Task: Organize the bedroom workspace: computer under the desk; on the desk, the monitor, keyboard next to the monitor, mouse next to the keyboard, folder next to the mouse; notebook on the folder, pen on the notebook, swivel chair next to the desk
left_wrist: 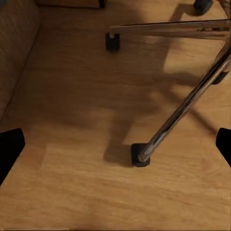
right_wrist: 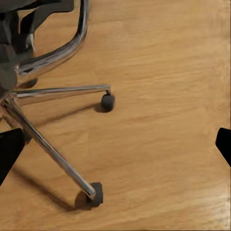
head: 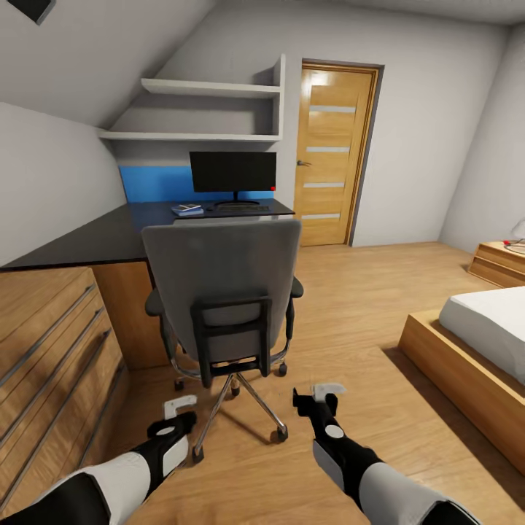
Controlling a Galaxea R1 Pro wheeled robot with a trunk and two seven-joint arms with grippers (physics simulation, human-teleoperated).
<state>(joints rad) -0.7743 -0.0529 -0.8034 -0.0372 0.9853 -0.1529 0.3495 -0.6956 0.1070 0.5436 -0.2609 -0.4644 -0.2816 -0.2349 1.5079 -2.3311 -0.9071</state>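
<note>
The grey swivel chair stands with its back to me, in front of the black-topped desk. On the desk's far end the monitor stands upright, with the dark keyboard lying before it. Left of the keyboard lies the blue folder with what looks like the grey notebook on it. The pen and mouse are too small to make out, and the computer is hidden. My left gripper and right gripper hover low and open behind the chair's chrome base, near a caster.
A light wood drawer chest lines the left side, close to my left arm. A bed and a nightstand are at the right. A wooden door is at the back. Open wood floor lies between chair and bed.
</note>
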